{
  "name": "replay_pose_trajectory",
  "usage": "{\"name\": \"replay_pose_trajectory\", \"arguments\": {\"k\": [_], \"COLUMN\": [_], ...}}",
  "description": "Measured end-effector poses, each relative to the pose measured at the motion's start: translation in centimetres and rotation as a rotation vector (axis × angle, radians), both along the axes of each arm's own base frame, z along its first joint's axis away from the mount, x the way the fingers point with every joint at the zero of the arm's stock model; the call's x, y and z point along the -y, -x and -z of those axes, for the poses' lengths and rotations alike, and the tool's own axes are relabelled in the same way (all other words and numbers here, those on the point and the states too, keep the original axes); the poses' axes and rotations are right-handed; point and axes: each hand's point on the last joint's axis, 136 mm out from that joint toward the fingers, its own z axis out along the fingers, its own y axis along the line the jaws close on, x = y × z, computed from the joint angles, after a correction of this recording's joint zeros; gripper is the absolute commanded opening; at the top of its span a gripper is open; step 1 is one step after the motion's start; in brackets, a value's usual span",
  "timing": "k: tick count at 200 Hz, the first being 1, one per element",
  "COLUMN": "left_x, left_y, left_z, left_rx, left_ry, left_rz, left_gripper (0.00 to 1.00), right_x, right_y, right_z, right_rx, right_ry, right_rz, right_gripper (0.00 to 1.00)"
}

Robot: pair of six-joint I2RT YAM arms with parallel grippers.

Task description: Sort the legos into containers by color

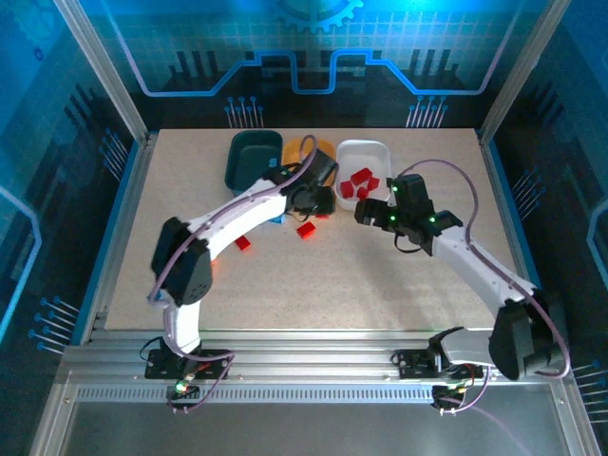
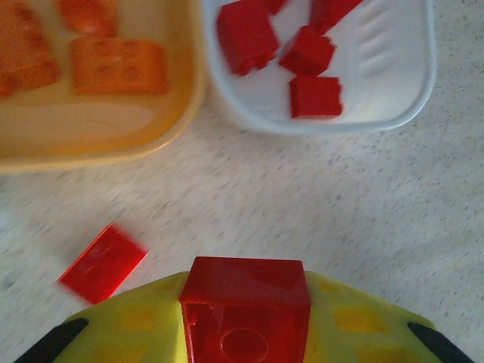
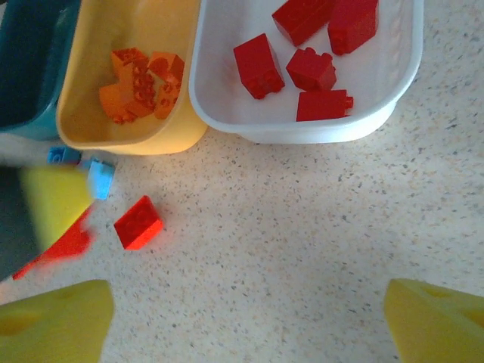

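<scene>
Speckled beige table (image 1: 380, 275), blue-lit panel walls (image 1: 313, 57)

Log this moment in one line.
left pincer: shut on red lego | right pincer: open, empty | white tray: holds red legos | loose red lego: on table

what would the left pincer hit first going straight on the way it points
Likely the bare table, the held red brick leading; depth unclear.
</scene>
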Motion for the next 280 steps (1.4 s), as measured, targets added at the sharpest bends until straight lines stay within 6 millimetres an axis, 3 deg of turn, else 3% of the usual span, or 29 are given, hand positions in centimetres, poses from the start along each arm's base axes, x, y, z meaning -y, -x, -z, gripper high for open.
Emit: {"name": "replay_pose_trajectory", "arguments": {"k": [38, 105, 129, 161, 182, 221, 239, 261, 280], "left_x": [3.9, 7.4, 7.9, 7.9, 7.3, 6.5, 5.2, 1.2, -5.5], "left_y": [-3.6, -7.7, -8.9, -10.4, -11.0, -11.4, -9.7, -5.6, -2.6], "left_z": [2.0, 1.3, 1.4, 2.0, 2.5, 1.9, 0.9, -1.8, -5.3], "left_rx": [0.018, 0.136, 0.163, 0.180, 0.171, 0.180, 0.169, 0.160, 0.173], "left_ry": [0.037, 0.115, 0.125, 0.133, 0.133, 0.135, 0.121, 0.124, 0.166], "left_rz": [0.061, 0.083, 0.076, 0.057, 0.049, 0.063, 0.065, 0.037, -0.076], "left_gripper": [0.27, 0.30, 0.35, 0.53, 0.69, 0.71, 0.72, 0.73, 0.73], "right_x": [1.8, 3.9, 4.4, 4.7, 4.8, 4.8, 4.7, 4.2, 2.8], "right_y": [2.3, 5.1, 5.5, 5.8, 5.8, 5.8, 5.7, 5.1, 4.5], "right_z": [-1.4, -2.1, -2.3, -1.9, -1.8, -1.7, -1.7, -1.6, -0.9], "right_rx": [0.035, 0.037, 0.039, 0.023, 0.021, 0.021, 0.020, 0.027, 0.017], "right_ry": [0.008, 0.036, 0.042, 0.056, 0.064, 0.073, 0.069, 0.055, 0.049], "right_rz": [0.031, 0.066, 0.069, 0.068, 0.066, 0.059, 0.055, 0.041, 0.001], "right_gripper": [1.00, 1.00, 1.00, 1.00, 1.00, 1.00, 1.00, 1.00, 1.00]}}
